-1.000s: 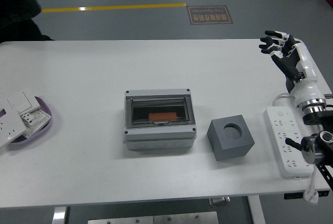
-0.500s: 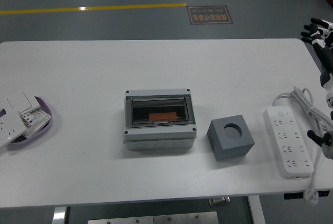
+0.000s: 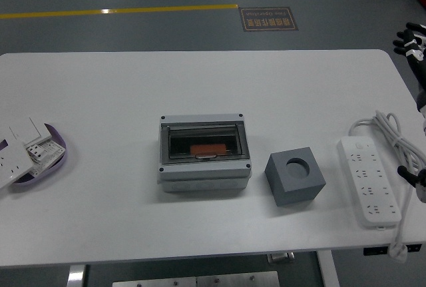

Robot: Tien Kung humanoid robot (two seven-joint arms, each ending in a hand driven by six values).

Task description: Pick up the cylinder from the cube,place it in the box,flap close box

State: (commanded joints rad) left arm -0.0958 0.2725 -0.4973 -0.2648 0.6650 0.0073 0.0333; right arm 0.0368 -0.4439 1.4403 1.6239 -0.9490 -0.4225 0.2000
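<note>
Since a second ago the right hand (image 3: 414, 39) has drawn back from over the tabletop's far right corner to the picture's right edge, where only part of it and its dark fingers show; whether they are released or clenched cannot be told. Nearest the tabletop's (image 3: 100, 220) near right corner lies a white power strip (image 3: 370, 180), its cable looping beside it along the right edge. Just left of it stands the grey cube (image 3: 295, 178), its round top socket showing no cylinder. At the tabletop's middle sits the grey box (image 3: 204, 156), its clear flap lying flat over an orange piece (image 3: 208, 149) inside, which may be the cylinder, though the shape is too unclear to tell. By the left edge a purple dish (image 3: 48, 156) holds white wall switches (image 3: 21, 146). Left hand does not appear
</note>
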